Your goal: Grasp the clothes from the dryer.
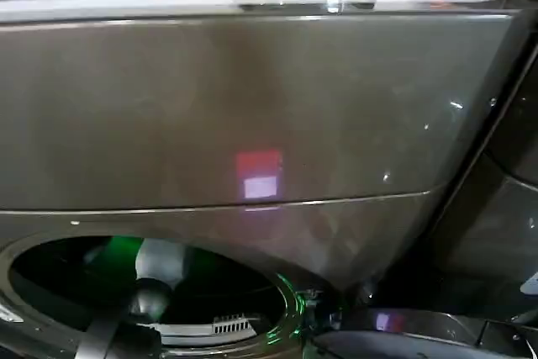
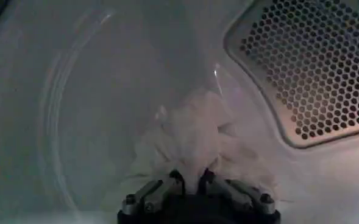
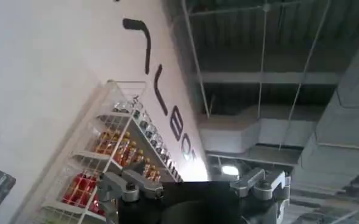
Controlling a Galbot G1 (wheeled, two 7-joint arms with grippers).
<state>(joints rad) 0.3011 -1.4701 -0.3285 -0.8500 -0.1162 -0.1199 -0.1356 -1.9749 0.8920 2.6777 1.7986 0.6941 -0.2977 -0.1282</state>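
Dryer (image 1: 252, 107): bronze-grey front panel seen from above, with the round porthole (image 1: 151, 300) open at lower left and lit green inside. The left arm (image 1: 155, 279) reaches through the porthole into the drum.

Inside the drum (image 2: 75, 109), left wrist view: the left gripper (image 2: 191, 182) sits low against the pale drum wall, its jaws drawn in and closed on a bunched white cloth (image 2: 197, 134). The cloth rises from between the jaws in a crumpled peak and spreads to both sides over the drum surface. A perforated metal vent panel (image 2: 313, 67) lies on the back wall, beside the cloth and apart from it.

Right gripper (image 3: 194, 185), right wrist view: held outside the dryer and pointing up toward a white wall, a wire rack (image 3: 112, 158) of bottles and the ceiling. Its jaws stand spread apart with nothing between them.
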